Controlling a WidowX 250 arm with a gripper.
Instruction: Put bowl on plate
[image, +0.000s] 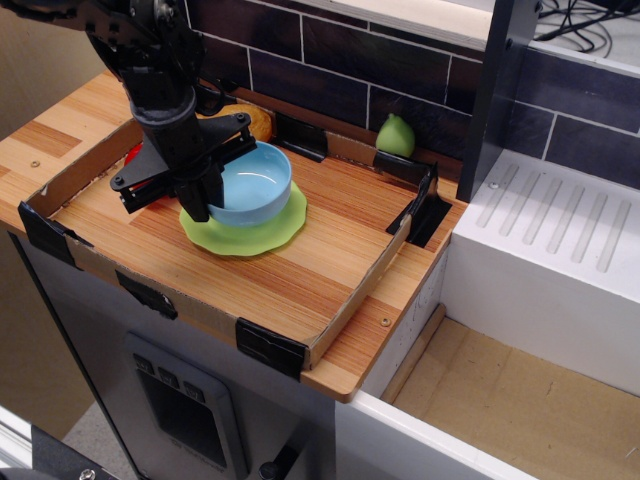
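Gripper (213, 187) looks clamped on the left rim of the bowl (255, 185), which sits right on top of the plate (245, 226), so letting go upward should do.

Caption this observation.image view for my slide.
Gripper holds the blue bowl on the green plate.

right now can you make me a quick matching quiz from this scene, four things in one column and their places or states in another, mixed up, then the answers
Things:
1. bowl
2. plate
3. pear
4. gripper

Places or states:
A. green, at the back by the dark tile wall
B. light blue, sitting on the plate
C. black, at the bowl's left rim
D. lime green, flat on the wooden tray under the bowl

Pairs: 1-B, 2-D, 3-A, 4-C
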